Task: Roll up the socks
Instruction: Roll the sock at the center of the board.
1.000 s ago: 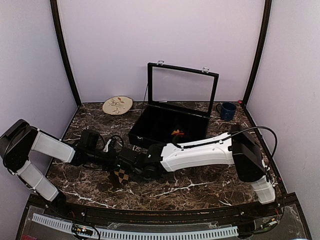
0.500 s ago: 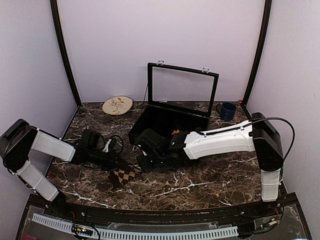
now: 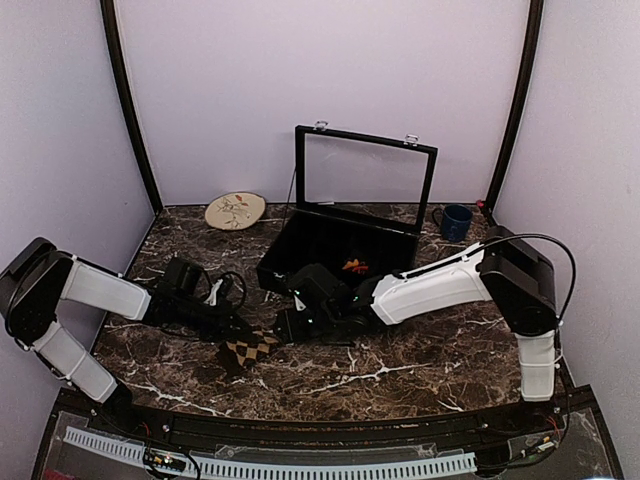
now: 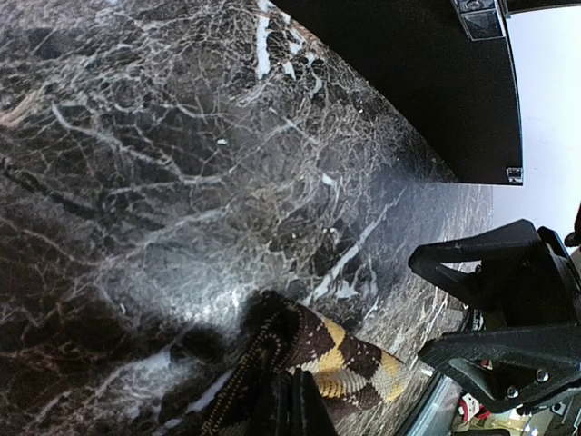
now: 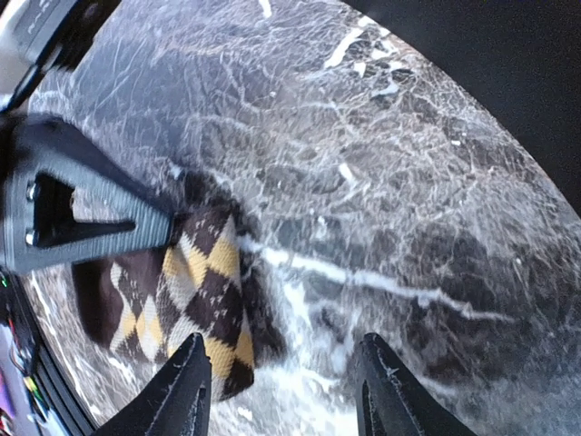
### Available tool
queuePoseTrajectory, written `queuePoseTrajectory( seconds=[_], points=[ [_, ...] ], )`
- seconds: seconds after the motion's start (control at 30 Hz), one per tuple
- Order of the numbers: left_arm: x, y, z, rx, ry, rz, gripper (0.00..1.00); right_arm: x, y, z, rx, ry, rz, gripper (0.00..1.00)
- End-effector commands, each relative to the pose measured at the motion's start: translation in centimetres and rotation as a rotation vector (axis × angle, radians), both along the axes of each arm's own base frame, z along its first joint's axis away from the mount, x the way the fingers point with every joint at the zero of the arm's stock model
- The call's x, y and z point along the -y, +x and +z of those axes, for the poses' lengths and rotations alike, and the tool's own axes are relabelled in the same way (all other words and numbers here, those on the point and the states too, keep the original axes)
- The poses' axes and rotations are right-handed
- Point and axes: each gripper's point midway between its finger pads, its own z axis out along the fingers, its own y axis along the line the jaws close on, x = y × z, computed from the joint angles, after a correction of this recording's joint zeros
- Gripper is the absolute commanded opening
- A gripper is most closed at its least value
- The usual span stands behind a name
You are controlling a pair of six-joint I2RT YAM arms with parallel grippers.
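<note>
Nearest you, on the dark marbled bench [image 3: 420, 370], the tan-brown sock [image 3: 250, 350] lies left of centre, close to the near edge. It is a flat, crumpled patch with its argyle diamonds facing up.

Your left arm [image 3: 110, 295] reaches in low from the left. Its jaws are closed, pinching the left end of that sock. In the left wrist view the cloth rises off the marble to meet the shut fingertips [image 4: 292, 407], and the rest trails away to the right along the bench. The right wrist view shows the same grip from the other side, with the black fingers over the sock's far-left corner.

Your right arm [image 3: 440, 285] stretches across from the right, and its jaws sit just right of the sock and a little farther back. They stand open with nothing held between them. In the right wrist view mostly bare marble shows in the gap, and the sock's right edge reaches just past the left finger.

Behind both sets of jaws sits the black case [image 3: 300, 250], its glass lid [image 3: 365, 180] standing upright. The red and orange sock [image 3: 353, 266] shows as a small bright scrap inside it, towards the front.

Farthest back, a patterned plate [image 3: 235, 210] lies at the left of the case and a blue mug [image 3: 455, 222] stands at its right.
</note>
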Motion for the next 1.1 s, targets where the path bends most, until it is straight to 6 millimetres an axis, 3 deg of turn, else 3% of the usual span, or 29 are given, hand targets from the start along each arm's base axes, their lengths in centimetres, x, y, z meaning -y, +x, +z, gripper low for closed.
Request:
queuePoseTrajectory(
  seconds=[0.0, 0.67, 1.07],
  points=[
    [-0.3, 0.2, 0.7, 0.035, 0.025, -0.007, 0.00, -1.9, 0.1, 0.2, -0.051, 0.125, -0.013, 0.52],
    [-0.9, 0.4, 0.3, 0.037, 0.044, 0.001, 0.00, -2.7, -0.9, -1.9, -0.170, 0.230, -0.070, 0.51],
    [-1.1, 0.6, 0.3, 0.032, 0.039, 0.006, 0.00, -3.9, -2.6, -2.7, -0.234, 0.289, -0.090, 0.48]
  ],
)
